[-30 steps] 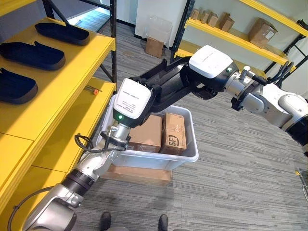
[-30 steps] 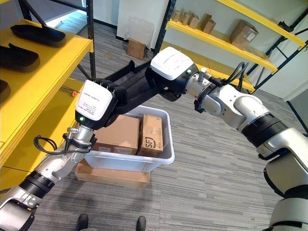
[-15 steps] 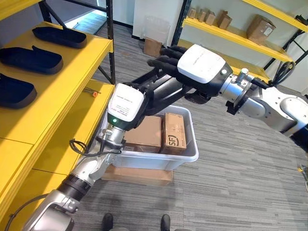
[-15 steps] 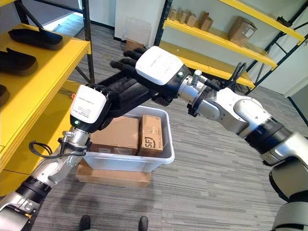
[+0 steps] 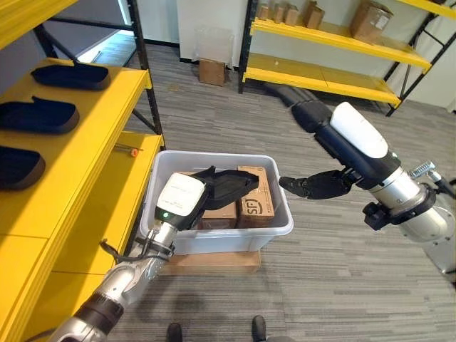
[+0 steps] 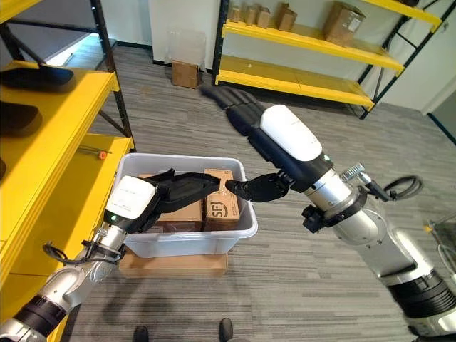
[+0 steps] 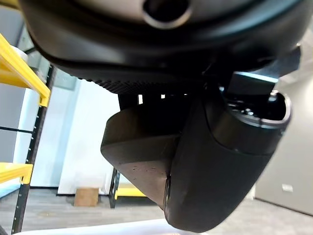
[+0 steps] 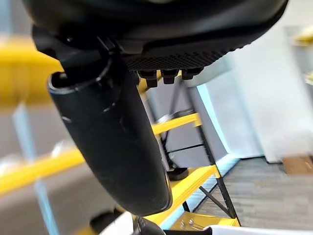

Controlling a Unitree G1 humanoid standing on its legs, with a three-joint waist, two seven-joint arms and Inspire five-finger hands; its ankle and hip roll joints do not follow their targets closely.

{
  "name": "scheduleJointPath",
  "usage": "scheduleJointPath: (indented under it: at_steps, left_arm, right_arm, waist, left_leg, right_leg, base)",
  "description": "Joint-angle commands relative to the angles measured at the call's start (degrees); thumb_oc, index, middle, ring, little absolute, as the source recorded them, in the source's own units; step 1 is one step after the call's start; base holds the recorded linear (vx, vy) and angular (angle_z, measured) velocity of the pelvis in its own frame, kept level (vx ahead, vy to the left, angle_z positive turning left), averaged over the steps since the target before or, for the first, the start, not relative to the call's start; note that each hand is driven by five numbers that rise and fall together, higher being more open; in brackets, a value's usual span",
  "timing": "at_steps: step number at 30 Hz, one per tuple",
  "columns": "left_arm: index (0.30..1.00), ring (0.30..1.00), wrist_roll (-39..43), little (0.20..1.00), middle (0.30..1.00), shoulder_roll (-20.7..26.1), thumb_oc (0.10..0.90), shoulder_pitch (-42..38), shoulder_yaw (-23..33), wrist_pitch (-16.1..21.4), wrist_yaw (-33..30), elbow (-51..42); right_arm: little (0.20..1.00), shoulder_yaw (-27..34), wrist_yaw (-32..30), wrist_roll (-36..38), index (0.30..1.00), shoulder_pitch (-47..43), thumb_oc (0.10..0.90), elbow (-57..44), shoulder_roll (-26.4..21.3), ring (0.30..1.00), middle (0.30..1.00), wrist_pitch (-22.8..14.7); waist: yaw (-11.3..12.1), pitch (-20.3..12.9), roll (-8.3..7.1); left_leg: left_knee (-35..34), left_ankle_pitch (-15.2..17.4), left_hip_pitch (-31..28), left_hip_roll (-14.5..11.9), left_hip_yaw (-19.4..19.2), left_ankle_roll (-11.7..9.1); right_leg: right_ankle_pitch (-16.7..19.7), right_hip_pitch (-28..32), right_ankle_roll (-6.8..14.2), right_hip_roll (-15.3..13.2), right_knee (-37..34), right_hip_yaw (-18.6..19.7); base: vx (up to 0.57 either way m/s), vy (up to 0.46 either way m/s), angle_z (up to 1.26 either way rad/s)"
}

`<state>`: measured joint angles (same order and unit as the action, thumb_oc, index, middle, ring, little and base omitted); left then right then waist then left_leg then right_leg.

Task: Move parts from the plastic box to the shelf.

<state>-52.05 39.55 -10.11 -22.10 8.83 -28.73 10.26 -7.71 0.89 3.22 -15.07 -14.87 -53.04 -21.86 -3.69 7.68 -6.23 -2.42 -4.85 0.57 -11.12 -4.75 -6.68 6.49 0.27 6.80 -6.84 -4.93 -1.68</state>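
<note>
Parts, meaning the cardboard boxes (image 5: 246, 198), sit inside the white plastic box (image 5: 235, 231) on the floor, which itself rests on a flat cardboard piece (image 5: 214, 262); none is in a hand and none has reached the yellow shelf (image 5: 78, 153) on the left. Main risk as I judge it: left hand (image 5: 224, 187) reaches over the near-left rim of the plastic box with closed fingers above the boxes, holding a dark moulded tray, so a one-hand scoop would likely slip off the smooth cardboard or tip a box against its neighbour, since they are packed touching side by side. Second risk: right hand (image 6: 260, 187) hangs just beside the far-right rim, outside the box, thumb stretched toward the box and fingers straight and raised toward the far shelving (image 5: 320, 71), empty; coming in from there it could knock the rim and slide the plastic box on the cardboard piece below. Third risk: the yellow shelf upper level already carries dark moulded trays (image 5: 39, 115), so a carried box could bump them if it is set down there; the lower level beside the plastic box looks freer, only a small orange-tipped tool (image 5: 128, 149) lies on it. Pose: left forearm comes low from near left, palm angled over the box contents; right forearm comes from the right, wrist high, palm facing left. Whether any left finger touches cardboard I cannot tell.
</note>
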Motion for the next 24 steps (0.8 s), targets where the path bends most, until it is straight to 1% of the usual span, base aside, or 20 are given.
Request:
scheduleJointPath:
  at_steps: [1, 3, 4, 5, 6, 8, 12, 13, 14, 15, 16, 17, 18, 19, 20, 21, 24]
  left_arm:
    - [0.300, 0.300, 4.73, 0.300, 0.300, 2.17, 0.400, -5.26, 6.33, 3.93, -2.53, -7.67]
    - [0.300, 0.300, 5.92, 0.300, 0.300, 2.48, 0.400, -3.57, 7.75, 4.92, -1.65, -9.90]
    - [0.300, 0.300, 5.98, 0.300, 0.300, 2.55, 0.400, -3.40, 7.85, 4.92, -1.53, -10.08]
    - [0.300, 0.300, 7.34, 0.300, 0.300, 2.70, 0.400, -1.78, 9.45, 6.16, -0.95, -12.04]
    - [0.300, 0.300, 7.43, 0.300, 0.300, 2.81, 0.400, -1.51, 9.62, 6.16, -0.76, -12.33]
    - [0.300, 0.300, 10.28, 0.300, 0.300, 2.82, 0.400, 2.29, 12.87, 7.63, 0.24, -15.45]
    - [0.300, 0.300, 14.08, 0.300, 0.300, 2.13, 0.400, 7.68, 16.83, 9.41, 1.36, -19.08]
    - [0.300, 0.300, 17.34, 0.300, 0.300, 1.48, 0.400, 10.65, 18.71, 10.24, 2.47, -20.68]
    - [0.300, 0.300, 17.35, 0.300, 0.300, 1.48, 0.400, 10.69, 18.74, 10.24, 2.50, -20.72]
    - [0.300, 0.300, 18.24, 0.300, 0.300, 1.00, 0.400, 11.86, 19.20, 10.39, 2.17, -21.12]
    - [0.300, 0.300, 19.21, 0.300, 0.300, 0.64, 0.400, 12.67, 19.89, 10.28, 2.34, -21.55]
    - [0.300, 0.300, 19.29, 0.300, 0.300, 0.63, 0.400, 12.82, 20.05, 10.25, 2.44, -21.69]
    - [0.300, 0.300, 20.09, 0.300, 0.300, -0.08, 0.400, 13.91, 20.70, 10.27, 2.31, -22.09]
    - [0.300, 0.300, 20.57, 0.300, 0.300, -0.51, 0.400, 14.24, 20.81, 10.15, 1.98, -22.14]
    - [0.300, 0.300, 21.74, 0.300, 0.300, -1.37, 0.400, 15.12, 21.48, 9.82, 1.68, -22.63]
    - [0.300, 0.300, 21.76, 0.300, 0.300, -1.42, 0.400, 15.19, 21.65, 9.81, 1.71, -22.68]
    - [0.300, 0.300, 23.36, 0.300, 0.300, -3.15, 0.400, 16.74, 22.78, 9.49, 0.98, -23.55]
  right_arm:
    - [1.000, 6.80, -1.82, 6.84, 1.000, -3.43, 0.900, -0.43, 2.82, 1.000, 1.000, -2.16]
    - [1.000, 7.95, -2.02, 6.66, 1.000, -1.40, 0.900, -0.48, 4.86, 1.000, 1.000, -2.06]
    - [1.000, 7.98, -2.03, 6.63, 1.000, -1.28, 0.900, -0.58, 4.93, 1.000, 1.000, -2.03]
    - [1.000, 8.94, -1.95, 6.92, 1.000, 0.45, 0.900, -0.86, 7.28, 1.000, 1.000, -2.07]
    - [1.000, 8.96, -1.92, 6.91, 1.000, 0.59, 0.900, -0.99, 7.38, 1.000, 1.000, -2.04]
    - [1.000, 9.90, -2.28, 6.20, 1.000, 2.91, 0.900, -1.22, 10.25, 1.000, 1.000, -1.84]
    - [1.000, 11.06, -3.92, 4.76, 1.000, 6.75, 0.900, -0.18, 14.98, 1.000, 1.000, -1.44]
    - [1.000, 10.63, -5.62, 3.13, 1.000, 7.93, 0.900, 0.81, 17.38, 1.000, 1.000, -1.24]
    - [1.000, 10.61, -5.63, 3.12, 1.000, 7.92, 0.900, 0.81, 17.39, 1.000, 1.000, -1.24]
    - [1.000, 10.01, -6.37, 2.85, 1.000, 8.00, 0.900, 1.37, 18.72, 1.000, 1.000, -1.21]
    - [1.000, 9.46, -6.81, 2.83, 1.000, 7.91, 0.900, 1.68, 19.27, 1.000, 1.000, -1.24]
    - [1.000, 9.36, -6.85, 2.80, 1.000, 7.86, 0.900, 1.71, 19.27, 1.000, 1.000, -1.25]
    - [1.000, 8.52, -7.32, 2.71, 1.000, 7.46, 0.900, 2.14, 20.16, 1.000, 1.000, -1.21]
    - [1.000, 7.80, -7.80, 3.05, 1.000, 7.01, 0.900, 2.87, 20.68, 1.000, 1.000, -1.23]
    - [1.000, 5.46, -9.05, 2.60, 1.000, 5.25, 0.900, 4.11, 21.48, 1.000, 1.000, -1.12]
    - [1.000, 5.28, -9.15, 2.53, 1.000, 5.05, 0.900, 4.24, 21.46, 1.000, 1.000, -1.16]
    - [1.000, 1.57, -9.39, 2.28, 1.000, 1.76, 0.900, 4.51, 22.15, 1.000, 1.000, -0.87]
  waist:
    - [0.52, -4.66, -1.33]
    - [0.47, -4.69, -0.54]
    - [0.47, -4.73, -0.57]
    - [0.36, -4.65, 0.29]
    - [0.34, -4.69, 0.23]
    - [0.34, -4.62, 1.52]
    - [0.63, -4.57, 3.37]
    - [0.71, -4.31, 4.90]
    - [0.67, -4.30, 4.91]
    - [1.13, -3.80, 5.97]
    - [1.22, -3.44, 6.61]
    - [1.09, -3.40, 6.65]
    - [1.43, -2.90, 7.55]
    - [1.51, -2.54, 8.08]
    - [1.90, -1.04, 9.58]
    - [1.81, -0.96, 9.66]
    - [2.36, 1.52, 11.49]
  left_leg:
    - [2.86, 0.30, 1.99, -3.07, 1.61, 0.22]
    - [2.59, 0.16, 1.64, -2.98, 1.40, 0.21]
    - [2.56, 0.14, 1.59, -3.00, 1.38, 0.20]
    - [2.34, -0.01, 1.34, -2.94, 1.27, 0.20]
    - [2.30, -0.02, 1.29, -2.96, 1.25, 0.19]
    - [2.21, -0.28, 0.95, -2.84, 1.12, 0.24]
    - [2.11, -0.76, 0.48, -2.83, 1.43, 0.28]
    - [1.88, -1.65, 0.10, -2.84, 2.04, 0.00]
    - [1.87, -1.66, 0.09, -2.84, 2.07, -0.01]
    - [1.96, -2.56, 0.26, -2.87, 2.60, -0.21]
    - [1.98, -3.18, 0.29, -2.95, 3.09, -0.30]
    - [1.94, -3.23, 0.26, -3.00, 3.17, -0.33]
    - [1.89, -4.34, 0.28, -3.20, 3.74, -0.52]
    - [1.72, -4.79, 0.18, -3.32, 3.99, -0.53]
    - [1.48, -6.17, 0.13, -3.77, 4.71, -0.53]
    - [1.43, -6.23, 0.12, -3.88, 4.72, -0.58]
    - [1.28, -8.05, 0.50, -5.17, 5.18, -0.54]
  right_leg:
    - [-6.01, 6.16, 2.27, -2.44, 4.52, 1.66]
    - [-6.11, 6.13, 2.21, -2.49, 4.64, 1.77]
    - [-6.12, 6.14, 2.20, -2.48, 4.66, 1.79]
    - [-6.25, 6.15, 2.07, -2.55, 4.72, 1.91]
    - [-6.25, 6.17, 2.06, -2.53, 4.73, 1.92]
    - [-6.51, 6.28, 1.87, -2.58, 4.97, 2.01]
    - [-7.50, 6.76, 1.30, -2.35, 5.57, 1.65]
    - [-8.68, 7.42, 0.67, -1.90, 6.38, 0.94]
    - [-8.69, 7.45, 0.66, -1.90, 6.39, 0.91]
    - [-9.42, 7.65, 0.14, -1.48, 7.05, 0.60]
    - [-9.86, 7.75, -0.13, -1.21, 7.49, 0.33]
    - [-9.91, 7.77, -0.17, -1.16, 7.59, 0.27]
    - [-10.72, 7.87, -0.79, -0.58, 8.35, -0.09]
    - [-11.18, 7.75, -1.08, -0.22, 9.00, -0.22]
    - [-12.38, 6.51, -1.93, 0.87, 11.61, -0.41]
    - [-12.53, 6.32, -1.99, 0.98, 11.97, -0.38]
    - [-14.13, 2.19, -3.14, 2.79, 17.33, -0.15]
  base:
    - [0.00, 0.000, 0.00]
    - [0.00, -0.009, -0.07]
    - [-0.01, -0.015, -0.19]
    - [-0.01, -0.016, -0.17]
    - [-0.02, -0.022, -0.11]
    - [0.00, 0.000, 0.00]
    - [-0.01, -0.020, 0.02]
    - [-0.03, -0.042, 0.09]
    - [-0.07, -0.051, 0.11]
    - [-0.06, -0.035, 0.11]
    - [-0.06, -0.036, 0.12]
    - [-0.06, -0.047, 0.13]
    - [-0.06, -0.052, 0.11]
    - [-0.16, -0.092, 0.11]
    - [-0.12, -0.061, 0.07]
    - [-0.16, -0.064, 0.02]
    - [-0.14, -0.075, -0.01]
